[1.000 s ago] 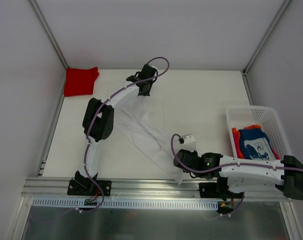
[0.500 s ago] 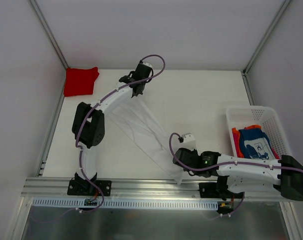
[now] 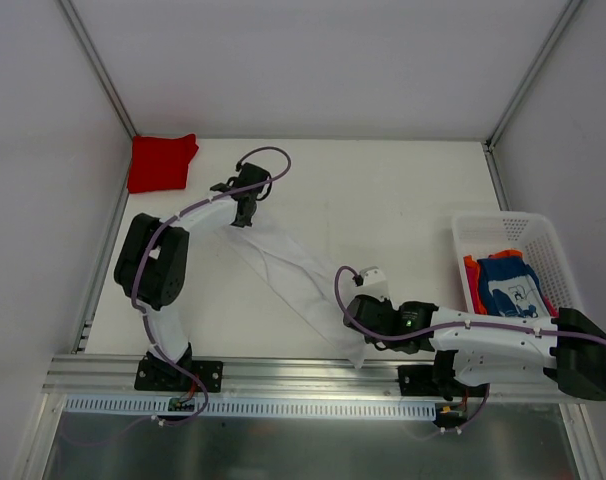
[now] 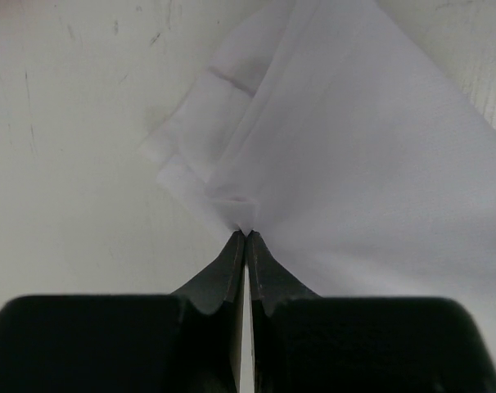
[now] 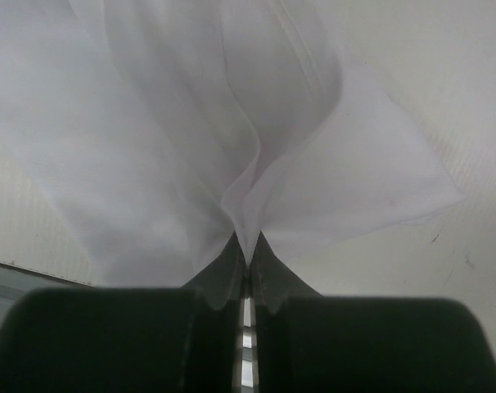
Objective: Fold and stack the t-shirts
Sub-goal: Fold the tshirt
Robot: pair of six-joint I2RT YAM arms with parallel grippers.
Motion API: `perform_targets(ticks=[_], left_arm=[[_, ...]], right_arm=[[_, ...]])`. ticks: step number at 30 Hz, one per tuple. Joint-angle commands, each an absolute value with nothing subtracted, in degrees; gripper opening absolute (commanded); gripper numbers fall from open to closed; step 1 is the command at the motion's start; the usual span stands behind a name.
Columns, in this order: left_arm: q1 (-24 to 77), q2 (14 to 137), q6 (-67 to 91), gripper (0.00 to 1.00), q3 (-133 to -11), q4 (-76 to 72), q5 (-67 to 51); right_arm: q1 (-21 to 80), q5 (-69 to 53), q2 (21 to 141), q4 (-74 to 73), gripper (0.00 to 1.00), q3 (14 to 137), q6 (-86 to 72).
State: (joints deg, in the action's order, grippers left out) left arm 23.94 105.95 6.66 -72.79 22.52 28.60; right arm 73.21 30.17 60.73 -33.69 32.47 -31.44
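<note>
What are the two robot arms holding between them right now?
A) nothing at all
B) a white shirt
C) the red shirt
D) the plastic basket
B: the left gripper and the right gripper are each pinched shut on an edge of the white t-shirt, which stretches between them.

Readable text, labels, numbers: none in any view.

Only candidate marking is a white print on the blue t-shirt (image 3: 510,285), which lies inside the basket (image 3: 495,222). In the top view it is too small to resolve into letters or a figure.
</note>
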Motion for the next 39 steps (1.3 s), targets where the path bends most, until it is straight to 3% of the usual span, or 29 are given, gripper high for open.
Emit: perform_targets(ticks=[1, 11, 23, 39], left_arm=[[23.5, 100.6, 8.4, 0.00, -72.6, 19.4, 28.7], [19.6, 97.5, 7.6, 0.00, -70.8, 18.5, 28.1], [16.7, 95.0, 8.3, 0.00, -65.9, 16.0, 25.8], [15.6, 98.3, 7.8, 0.00, -65.5, 15.6, 26.5]], right_arm=[[73.0, 29.4, 60.4, -33.8, 0.01, 34.0, -31.5], [73.4, 27.7, 57.3, -38.0, 0.01, 33.8, -33.2], [73.7, 28.0, 41.0, -46.7, 0.01, 29.6, -38.3], [76.6, 22.2, 44.8, -38.7, 0.01, 26.8, -41.4]])
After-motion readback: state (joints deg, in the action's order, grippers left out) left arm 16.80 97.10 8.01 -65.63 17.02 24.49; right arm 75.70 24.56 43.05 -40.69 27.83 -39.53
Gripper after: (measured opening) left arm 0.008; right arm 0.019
